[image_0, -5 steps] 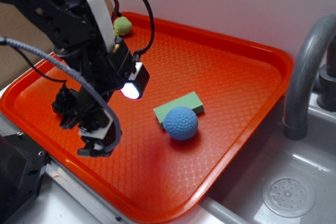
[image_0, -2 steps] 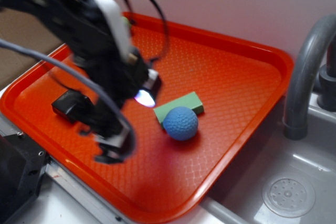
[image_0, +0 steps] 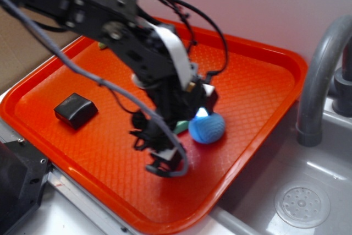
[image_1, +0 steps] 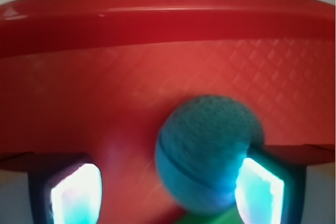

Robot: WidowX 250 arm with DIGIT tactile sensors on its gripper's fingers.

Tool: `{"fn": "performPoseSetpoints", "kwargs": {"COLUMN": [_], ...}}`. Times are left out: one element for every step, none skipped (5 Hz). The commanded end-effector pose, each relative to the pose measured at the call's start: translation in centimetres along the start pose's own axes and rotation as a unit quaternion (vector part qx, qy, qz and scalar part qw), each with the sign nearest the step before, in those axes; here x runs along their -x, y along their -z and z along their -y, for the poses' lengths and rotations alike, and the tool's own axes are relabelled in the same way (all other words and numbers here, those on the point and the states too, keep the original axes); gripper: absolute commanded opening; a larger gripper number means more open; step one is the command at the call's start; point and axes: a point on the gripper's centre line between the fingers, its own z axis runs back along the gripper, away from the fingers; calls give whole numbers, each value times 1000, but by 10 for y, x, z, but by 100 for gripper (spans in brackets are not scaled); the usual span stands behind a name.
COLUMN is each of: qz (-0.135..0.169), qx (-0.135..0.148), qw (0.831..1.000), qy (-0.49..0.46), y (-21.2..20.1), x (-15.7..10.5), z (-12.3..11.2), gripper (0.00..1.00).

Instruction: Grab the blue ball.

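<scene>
The blue ball (image_0: 208, 129) lies on the orange tray (image_0: 258, 86), right of the middle. My gripper (image_0: 164, 161) hangs just to the ball's lower left, with the arm reaching over from the upper left. In the wrist view the ball (image_1: 207, 150) fills only the right part of the gap between my two lit fingers (image_1: 260, 190), close against the right one. The gripper (image_1: 168, 192) is open. I cannot tell whether that finger touches the ball. A sliver of green block (image_1: 210, 219) shows under the ball.
A black block (image_0: 75, 110) rests on the tray's left side. The green block (image_0: 181, 127) is mostly hidden behind the arm. The tray's right rim (image_1: 168, 14) lies just beyond the ball. A grey faucet (image_0: 319, 75) and a sink drain (image_0: 301, 206) stand right of the tray.
The arm has swung right across the tray to the ball, uncovering the black block. The ball now sits slightly further right. The green block is now mostly covered.
</scene>
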Motion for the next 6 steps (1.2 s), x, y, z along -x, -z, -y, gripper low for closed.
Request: {"fn": "performPoseSetpoints", "kwargs": {"qz": [24,43,35,44,52,80], "qx": [-15,9,18,29,37,49], "qw": [1000,994,986,978,969,953], "qy": [-4,-101,-162,-200,-237,-287], "y": [7,6,10,12,5,-25], "x": [17,27,31,33,38,54], "z": [0,3,6,8,10,13], "gripper": [100,0,0,0,0,0]}}
